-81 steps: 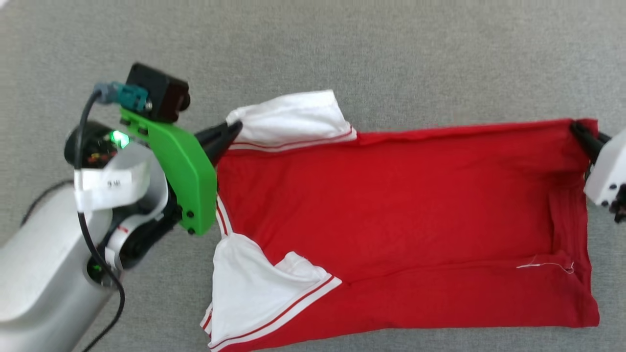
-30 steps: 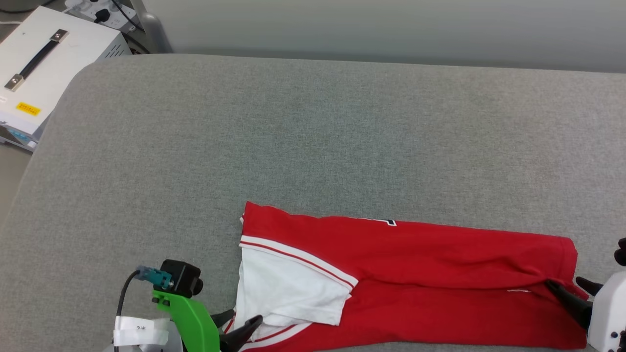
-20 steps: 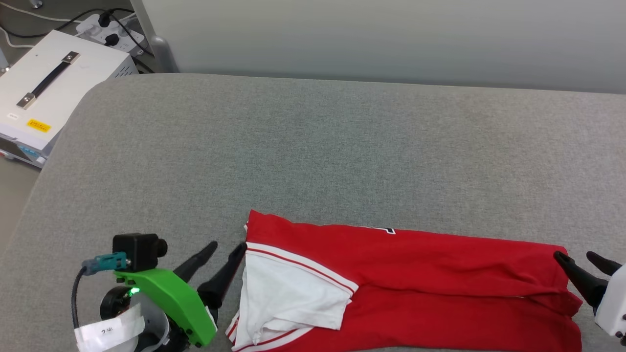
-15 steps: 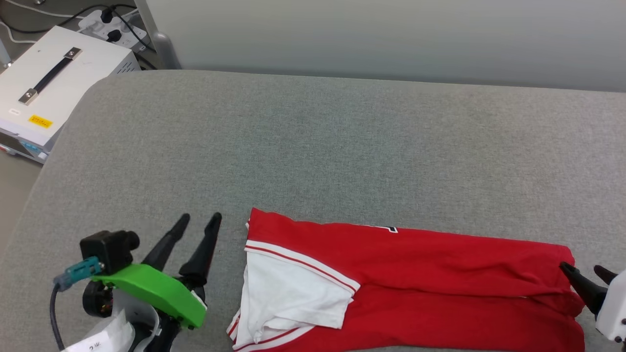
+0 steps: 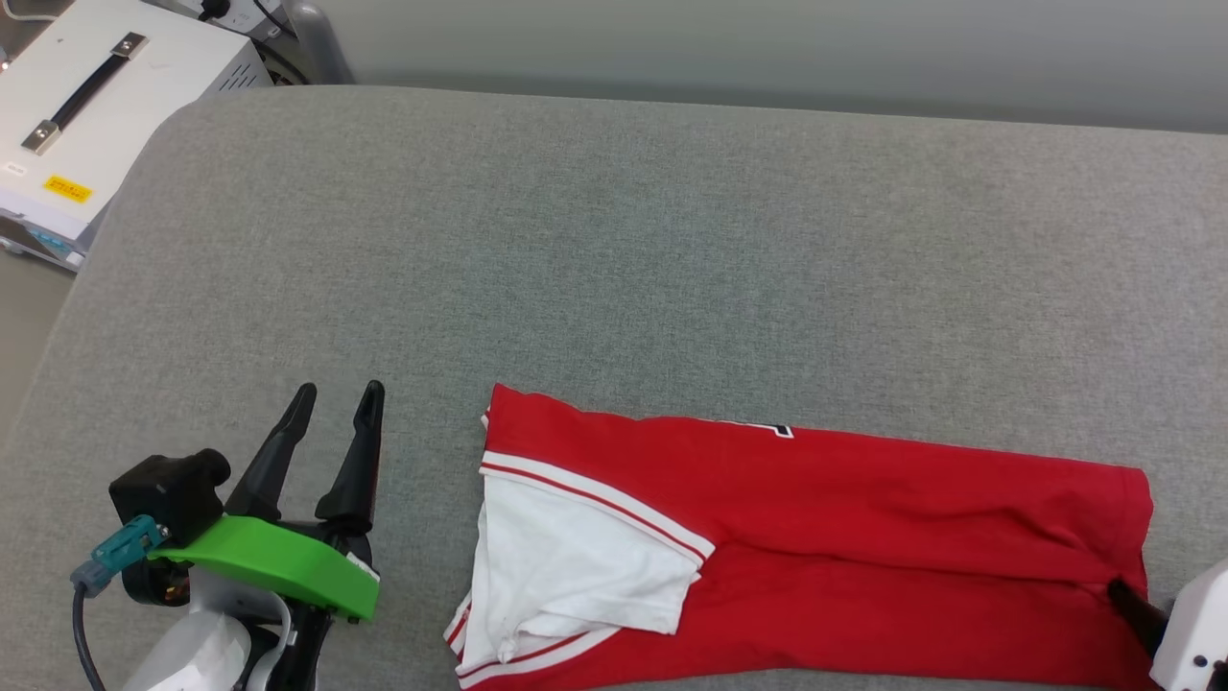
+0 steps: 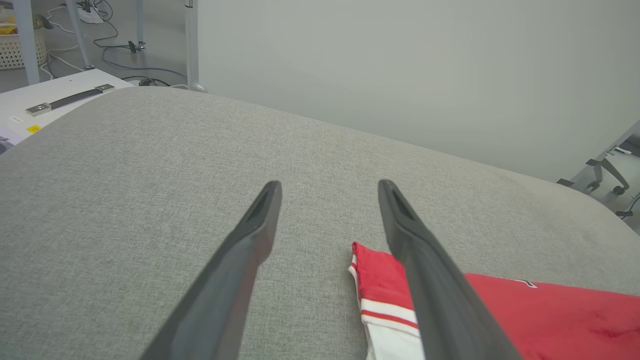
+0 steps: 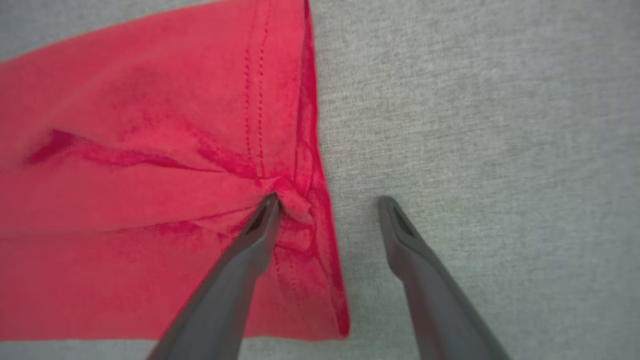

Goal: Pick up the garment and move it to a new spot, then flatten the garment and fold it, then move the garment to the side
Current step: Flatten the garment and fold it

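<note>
The red shirt [image 5: 863, 537] lies folded into a long strip on a gray pad [image 5: 614, 240], near the front edge of the head view. Its white sleeve [image 5: 576, 566] with red and white stripes is on top at the left end, and a tiny bit of dark lettering peeks out at the far edge. The left gripper [image 5: 340, 388] is wide open and holds nothing. It is over bare gray pad, near the sleeve end of the shirt but not touching it. In the left wrist view one finger crosses in front of the shirt's corner. The right gripper [image 7: 328, 198] is wide open too and holds nothing. It is at the other end of the shirt, by the hem. One finger [image 7: 250, 250] is over the red cloth, with its tip right at a small bunch of wrinkles. The other finger is over the gray pad just beside the shirt's edge. I cannot tell if the tip presses on the cloth. A white box [image 5: 144, 67] with a black handle [image 5: 82, 96] sits off the pad's far left corner.
</note>
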### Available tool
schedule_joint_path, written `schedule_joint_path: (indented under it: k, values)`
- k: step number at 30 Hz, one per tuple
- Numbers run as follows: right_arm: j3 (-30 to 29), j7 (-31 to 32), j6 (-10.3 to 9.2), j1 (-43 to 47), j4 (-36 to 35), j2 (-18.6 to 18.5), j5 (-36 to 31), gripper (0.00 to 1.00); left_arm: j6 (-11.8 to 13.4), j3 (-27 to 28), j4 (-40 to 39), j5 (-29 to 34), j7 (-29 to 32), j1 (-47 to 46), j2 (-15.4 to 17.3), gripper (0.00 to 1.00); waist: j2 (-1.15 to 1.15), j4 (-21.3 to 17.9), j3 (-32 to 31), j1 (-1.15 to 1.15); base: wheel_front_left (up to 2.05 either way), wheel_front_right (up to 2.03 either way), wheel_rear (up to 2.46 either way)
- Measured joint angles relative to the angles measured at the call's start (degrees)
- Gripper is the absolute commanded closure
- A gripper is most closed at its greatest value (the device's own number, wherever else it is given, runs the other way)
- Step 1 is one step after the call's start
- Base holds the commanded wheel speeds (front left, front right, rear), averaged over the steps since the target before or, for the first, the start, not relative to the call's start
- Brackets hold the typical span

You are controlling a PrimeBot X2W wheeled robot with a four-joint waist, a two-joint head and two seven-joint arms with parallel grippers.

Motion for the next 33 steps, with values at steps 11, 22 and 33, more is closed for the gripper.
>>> schedule_joint_path:
  k: [11,22,33]
  values:
    - [2.5,-2.5,-0.10,-2.4,5.0,0.4,1.9,0.00,-1.2,0.8,1.4,1.7,0.0,-0.3,-0.8,0.00,0.00,0.3,2.0,0.00,0.00,0.00,0.00]
    - [6.5,-2.4,-0.34,-2.5,7.2,-1.1,4.4,0.00,-2.0,1.3,1.8,1.9,0.0,-0.5,-1.7,0.00,0.00,0.7,1.1,0.00,0.00,0.00,0.00]
    - [8.8,-4.6,-0.34,-3.2,9.5,-1.1,6.2,0.97,-2.4,1.5,2.5,1.9,0.0,-0.5,-1.9,0.00,0.00,0.8,0.1,0.00,0.00,0.00,0.00]
